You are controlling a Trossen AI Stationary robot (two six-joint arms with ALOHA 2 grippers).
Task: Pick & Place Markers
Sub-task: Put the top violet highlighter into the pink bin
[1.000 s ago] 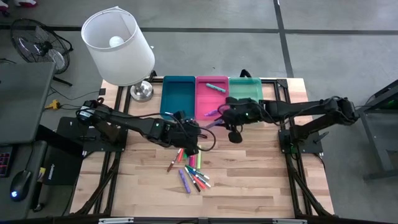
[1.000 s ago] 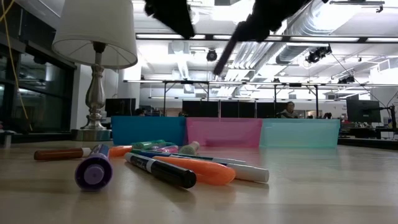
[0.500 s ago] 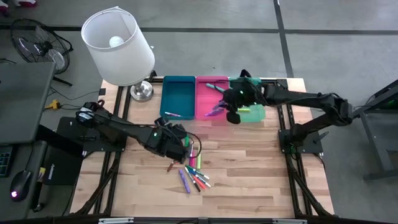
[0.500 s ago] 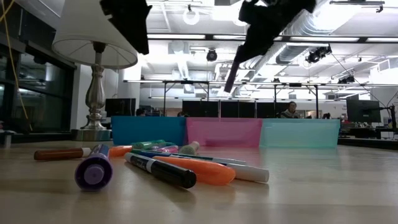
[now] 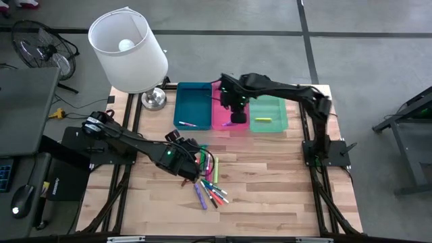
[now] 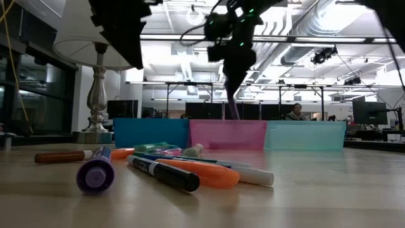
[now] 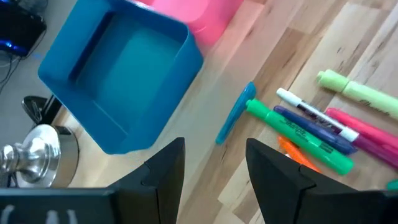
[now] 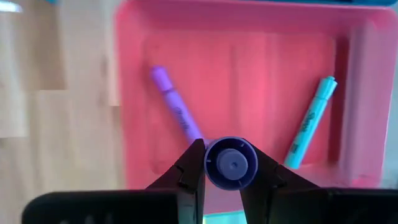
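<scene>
The right gripper [image 8: 230, 163] points straight down from its outstretched arm, fingers clamped on a purple plastic marker [image 8: 231, 163]. The left gripper [image 7: 214, 163] hangs low, jaws parted, empty.

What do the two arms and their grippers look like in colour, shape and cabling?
Both arms are black and slender, built from jointed segments. The left gripper has two flat, angular black fingers. The right gripper has similar dark fingers. A thin black cable loops along the left arm, and small green lights glow near both wrists.

A white lamp [image 5: 128, 50] stands beside 3 trays [image 5: 229, 104].
</scene>
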